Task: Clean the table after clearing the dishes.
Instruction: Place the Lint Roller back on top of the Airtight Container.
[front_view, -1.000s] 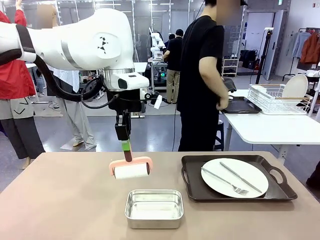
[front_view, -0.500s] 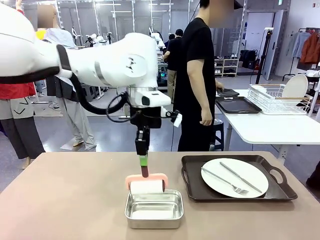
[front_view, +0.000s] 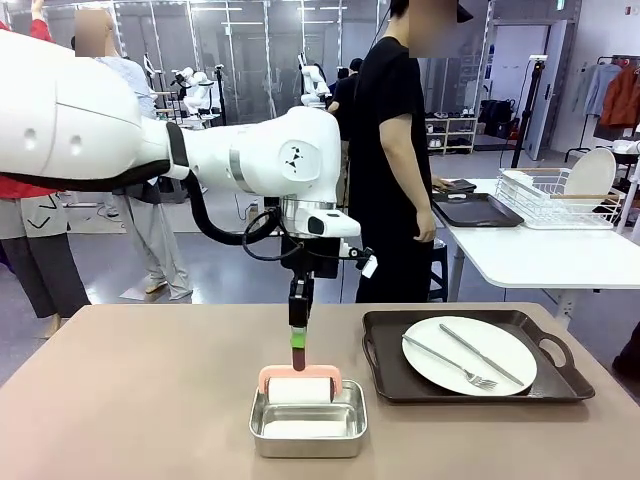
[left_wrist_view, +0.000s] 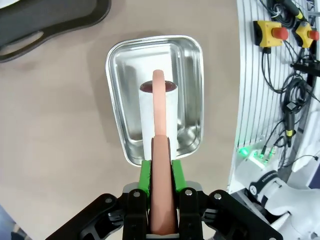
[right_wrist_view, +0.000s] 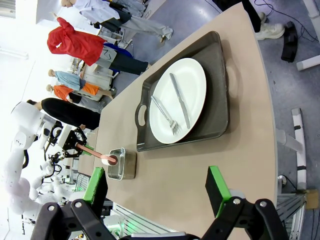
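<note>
Steel pan (left_wrist_view: 186, 75) partly behind roller (left_wrist_view: 145, 116), dark tray (left_wrist_view: 60, 15) cropped

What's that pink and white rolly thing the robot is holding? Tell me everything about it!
The roller has a white drum in a pink frame with a long pink handle, plastic-looking. The left tool is shut on the handle, holding it upright. The drum is held over the steel pan, not yet down in it.
</note>
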